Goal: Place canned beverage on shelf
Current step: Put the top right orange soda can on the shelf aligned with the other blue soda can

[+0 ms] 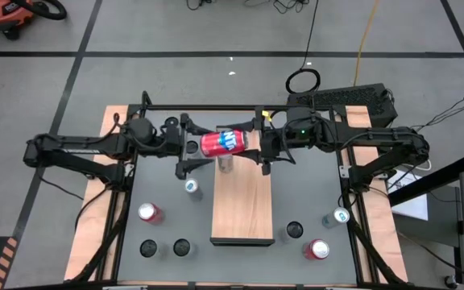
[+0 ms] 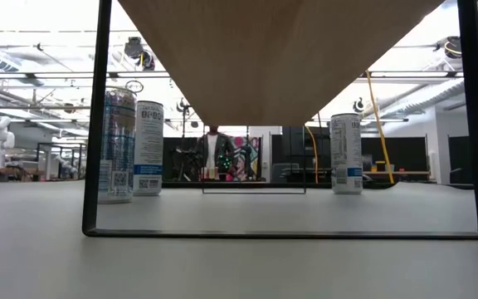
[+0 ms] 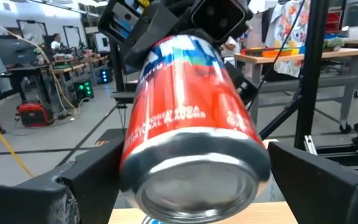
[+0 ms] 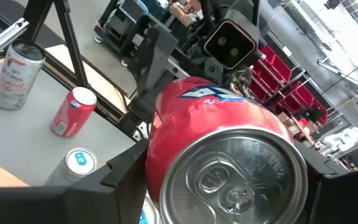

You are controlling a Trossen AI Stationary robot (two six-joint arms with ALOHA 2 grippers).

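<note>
Both arms meet over the far end of the shelf, with a red can lying on its side in the air between them.

Right gripper: closed on the can's top end. In the right wrist view the pull-tab lid sits right between its dark fingers, both sides pressed to the can wall. This one carries the load.

Left gripper: spread wide around the can's base end. The left wrist view shows gaps between its fingers and the can's sides, so it brackets the can without gripping. Looks like a handover midway, though which direction I cannot tell.

Shelf: one silver can already stands at its far end, just below the held can. The rest of the board is bare.

Other cans wait on the grey table: a red can left of the shelf and another red can near the right corner, plus several more.

Judgement: one can shelved, the second aloft and horizontal. Left to do: turn it upright, lower it onto open board clear of the standing can, release.
</note>
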